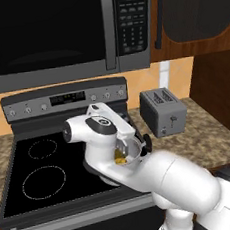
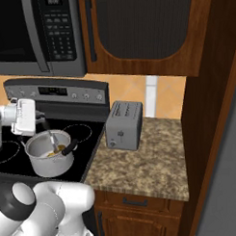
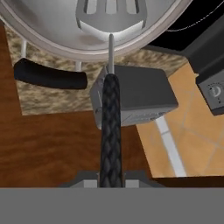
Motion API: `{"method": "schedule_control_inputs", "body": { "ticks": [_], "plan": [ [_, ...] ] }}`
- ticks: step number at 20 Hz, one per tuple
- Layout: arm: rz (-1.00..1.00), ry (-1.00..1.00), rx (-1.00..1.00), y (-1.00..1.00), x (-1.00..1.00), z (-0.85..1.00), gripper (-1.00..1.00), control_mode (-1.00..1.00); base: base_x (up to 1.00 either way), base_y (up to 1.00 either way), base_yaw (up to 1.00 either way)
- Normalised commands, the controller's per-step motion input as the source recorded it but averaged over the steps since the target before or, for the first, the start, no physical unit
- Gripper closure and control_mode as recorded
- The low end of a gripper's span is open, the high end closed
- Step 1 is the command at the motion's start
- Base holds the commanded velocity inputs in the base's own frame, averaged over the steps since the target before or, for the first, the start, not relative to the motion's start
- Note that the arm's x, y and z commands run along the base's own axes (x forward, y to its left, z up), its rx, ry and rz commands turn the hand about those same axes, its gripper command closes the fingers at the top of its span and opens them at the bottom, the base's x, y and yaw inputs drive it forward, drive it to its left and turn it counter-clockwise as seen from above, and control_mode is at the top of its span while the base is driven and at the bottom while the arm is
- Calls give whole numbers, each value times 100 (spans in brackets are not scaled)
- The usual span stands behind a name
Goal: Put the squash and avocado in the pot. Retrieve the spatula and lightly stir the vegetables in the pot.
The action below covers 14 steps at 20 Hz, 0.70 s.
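The two-finger gripper [image 3: 111,183] clenches the black ribbed handle of the silver-grey slotted spatula [image 3: 111,17], its flat head down inside the round shiny steel pot [image 2: 49,162].

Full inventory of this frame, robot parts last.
pot: 1, steel with black handles, on stove right side
spatula: 1, silver head, black handle, head inside pot
squash: 1, yellow, in pot
toaster: 1, grey, on counter right of stove
stove: 1, black top, below microwave
microwave: 1, black and grey, above stove
counter: 1, speckled brown
end effector: 1, shut on spatula handle, above pot
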Motion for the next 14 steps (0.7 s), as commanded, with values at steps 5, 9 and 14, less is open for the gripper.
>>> {"method": "schedule_control_inputs", "body": {
  "ticks": [5,9,14],
  "plan": [
    [-1,0,-3,-11,20,-29,100,-100,0,0,0],
    [-1,-1,0,0,6,-39,100,-100,0,0,0],
    [-9,-12,11,17,5,-25,100,-100,0,0,0]
  ]
}}
